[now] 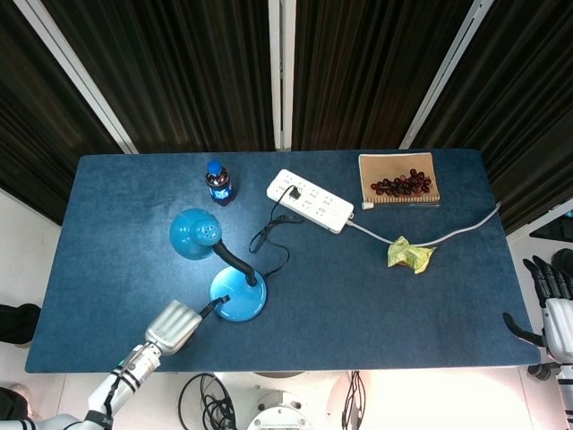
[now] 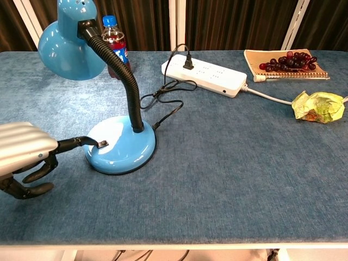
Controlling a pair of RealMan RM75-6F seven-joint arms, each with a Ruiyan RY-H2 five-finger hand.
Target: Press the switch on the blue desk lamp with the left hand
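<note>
The blue desk lamp [image 1: 237,296] [image 2: 120,149] stands near the table's front left, its black gooseneck rising to a blue shade [image 1: 195,233] [image 2: 69,46]. A small switch [image 2: 103,144] sits on the left side of the round base. My left hand [image 1: 174,326] [image 2: 24,156] is just left of the base; one finger stretches out with its tip on the switch, the others are curled under. My right hand [image 1: 557,300] hangs off the table's right edge with fingers spread and nothing in it.
A white power strip [image 1: 310,201] [image 2: 205,75] holds the lamp's plug, its black cord looping toward the base. A blue-capped bottle [image 1: 218,182] [image 2: 113,43] stands behind the lamp. Grapes on a notebook [image 1: 399,180] [image 2: 285,61] and crumpled yellow paper [image 1: 410,254] [image 2: 318,106] lie at the right.
</note>
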